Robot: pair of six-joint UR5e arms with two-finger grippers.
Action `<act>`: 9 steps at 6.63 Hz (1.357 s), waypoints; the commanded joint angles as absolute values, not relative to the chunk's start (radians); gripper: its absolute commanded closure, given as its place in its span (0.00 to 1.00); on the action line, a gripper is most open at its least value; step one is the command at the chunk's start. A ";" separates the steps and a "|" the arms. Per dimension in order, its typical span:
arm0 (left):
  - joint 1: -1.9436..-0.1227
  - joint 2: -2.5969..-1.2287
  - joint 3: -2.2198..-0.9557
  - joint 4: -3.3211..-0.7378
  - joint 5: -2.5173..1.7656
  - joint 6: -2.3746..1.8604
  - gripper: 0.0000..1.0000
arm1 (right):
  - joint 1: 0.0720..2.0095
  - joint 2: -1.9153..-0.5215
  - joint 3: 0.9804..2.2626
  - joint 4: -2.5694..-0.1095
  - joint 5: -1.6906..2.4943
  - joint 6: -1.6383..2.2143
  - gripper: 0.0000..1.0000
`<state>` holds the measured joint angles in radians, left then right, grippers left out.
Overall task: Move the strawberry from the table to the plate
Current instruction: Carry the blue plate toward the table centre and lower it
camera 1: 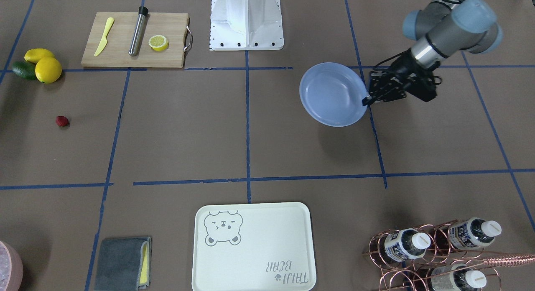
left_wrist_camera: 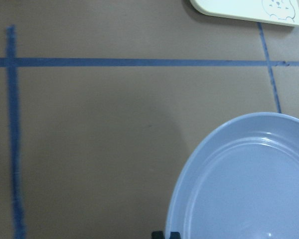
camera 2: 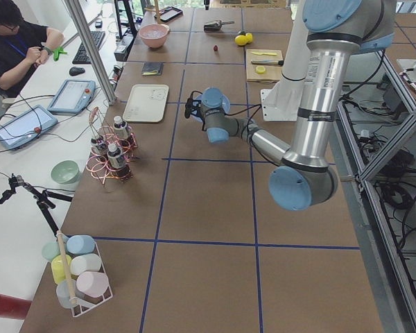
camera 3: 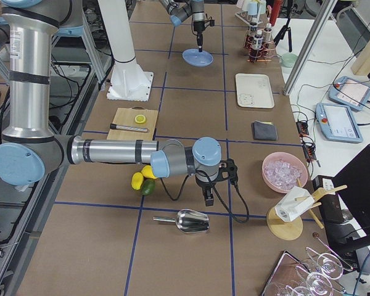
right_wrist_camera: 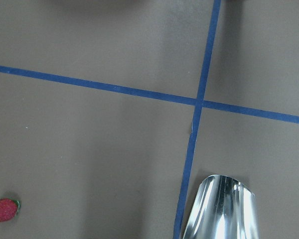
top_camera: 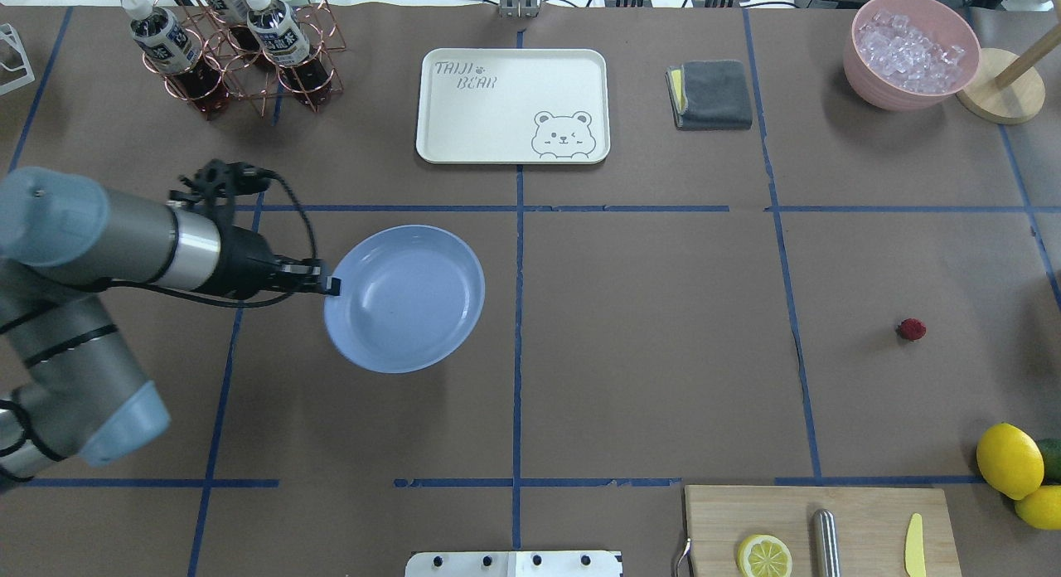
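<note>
I had the left gripper (top_camera: 330, 287) clamped on the rim of the plate (top_camera: 406, 299), left of centre in the overhead view. The plate hung clear of the table (top_camera: 646, 353), its shadow spread on the brown surface beneath it. The strawberry (top_camera: 912, 329) lay alone on the table at the right of that view, well apart from the plate and above the lemons (top_camera: 1009, 461) in the lower right corner. In the right wrist camera the strawberry sat in the lower left corner, and a metal scoop (right_wrist_camera: 224, 209) lay at the bottom edge, right of a blue tape line. The right gripper (camera 3: 205, 198) showed only in the side view, pointing down near the scoop. I could not tell whether it was open or closed.
</note>
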<state>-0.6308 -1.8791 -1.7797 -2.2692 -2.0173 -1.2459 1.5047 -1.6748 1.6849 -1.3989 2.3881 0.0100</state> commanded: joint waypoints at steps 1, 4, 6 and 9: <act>-0.513 -2.058 -1.702 -2.129 -1.893 -1.311 1.00 | 1.505 -1.675 1.684 -1.399 2.387 0.011 0.00; -0.433 -2.083 -1.645 -2.132 -1.796 -1.313 1.00 | 1.505 -1.674 1.684 -1.399 2.387 0.011 0.00; -0.433 -2.076 -1.625 -2.132 -1.795 -1.310 1.00 | 1.505 -1.674 1.686 -1.399 2.387 0.011 0.00; -0.433 -2.075 -1.620 -2.132 -1.795 -1.307 0.99 | 1.505 -1.672 1.686 -1.399 2.387 0.011 0.00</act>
